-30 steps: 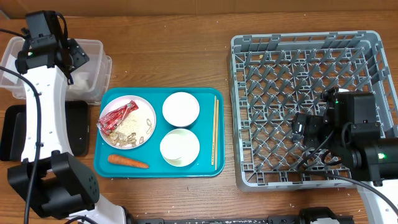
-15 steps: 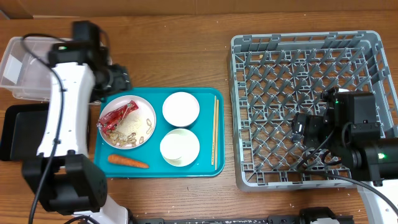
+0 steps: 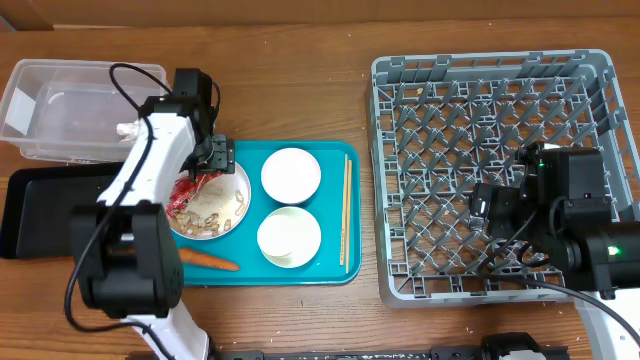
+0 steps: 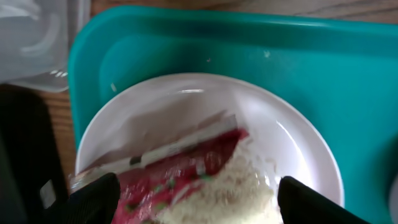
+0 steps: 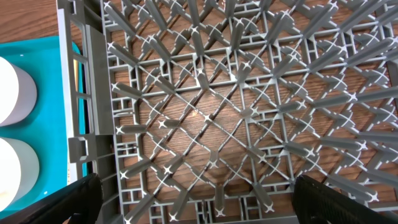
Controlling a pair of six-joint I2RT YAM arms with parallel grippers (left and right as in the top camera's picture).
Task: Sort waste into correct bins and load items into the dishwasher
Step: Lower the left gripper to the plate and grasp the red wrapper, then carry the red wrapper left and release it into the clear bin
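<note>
The left gripper is standing open and holding nothing, its two dark fingertips spread to either side of the red wrapper. One second ago this arm was up over the clear tub. Half a second ago it was crossing the tub's near corner. Now it is hanging over the white plate at the left end of the teal tray. We are reading this as one drop-off ending and the next pick starting, with the wrapper as the likely target. A small white lump at the tub's right end may be the tissue; we cannot confirm it.

The wrapper is lying glossy and creased, a flattened strip with a pale edge. It is partly bedded in the beige-white food scraps, which are looking grainy and loose. The plate is smooth, glazed and shallow.

Further out, the carrot is lying on the tray just below the plate. Two round white bowls are sitting beside the plate, and the thin wooden chopsticks are lying parallel along the tray's right edge. The black tray is resting on the table below the tub.

The right gripper is also open and empty, hovering over the grey lattice rack, unchanged across all three overhead pictures. The rack is holding no dishes yet.
</note>
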